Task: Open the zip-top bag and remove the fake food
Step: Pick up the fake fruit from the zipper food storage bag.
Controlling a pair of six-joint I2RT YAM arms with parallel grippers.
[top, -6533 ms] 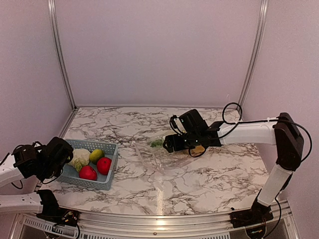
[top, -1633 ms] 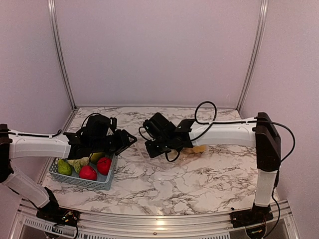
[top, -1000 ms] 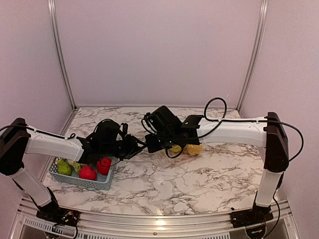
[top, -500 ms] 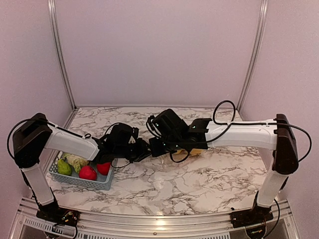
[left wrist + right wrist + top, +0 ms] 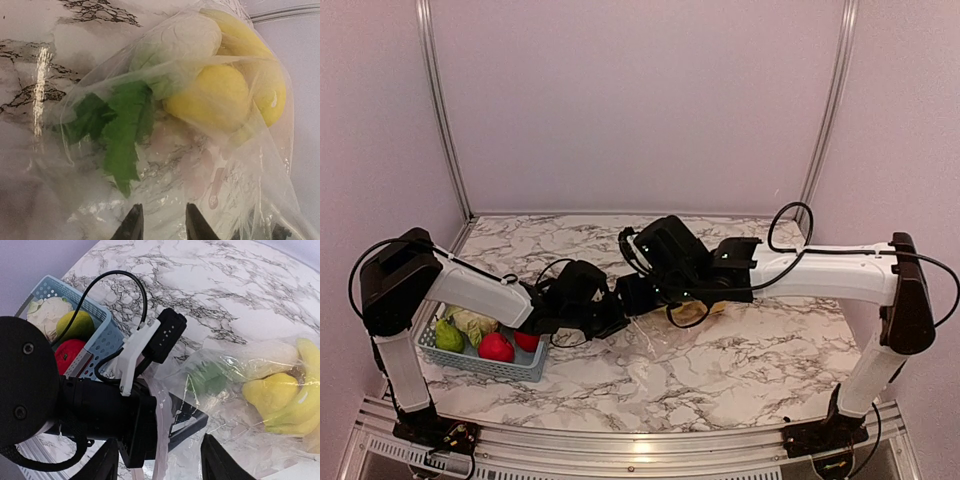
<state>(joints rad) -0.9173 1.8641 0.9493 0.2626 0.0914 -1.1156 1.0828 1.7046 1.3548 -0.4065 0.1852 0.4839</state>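
Just right of the basket (image 5: 510, 370), seen from above, the zip-top bag (image 5: 660, 335) lies on the bench (image 5: 750, 375), with the left gripper (image 5: 615, 313) and right gripper (image 5: 638, 298) crowded together at its basket-side end. With so little room between them, one arm could knock the other. A pull on thin film could also drag the whole loaded bag toward the basket instead of parting the seal. The basket holds a green pear (image 5: 448, 336), a pale cabbage (image 5: 472, 322) and two red apples (image 5: 497, 347). Yellow fake food (image 5: 702, 312) shows through the bag on the side away from the basket.

Through the left wrist camera the bag holds a lemon (image 5: 210, 97), a banana (image 5: 262, 75), a pale leafy piece (image 5: 180, 37) and a green leaf (image 5: 120, 135). The left jaws sit narrowly apart with film across them; whether they pinch it I cannot tell.

From the right wrist camera the right jaws stand wide apart, released, with the bag's rim strip loose between them. If they close off-centre the slick film may slip out, and the left wrist's cable (image 5: 117, 272), looping over the basket's corner, could snag
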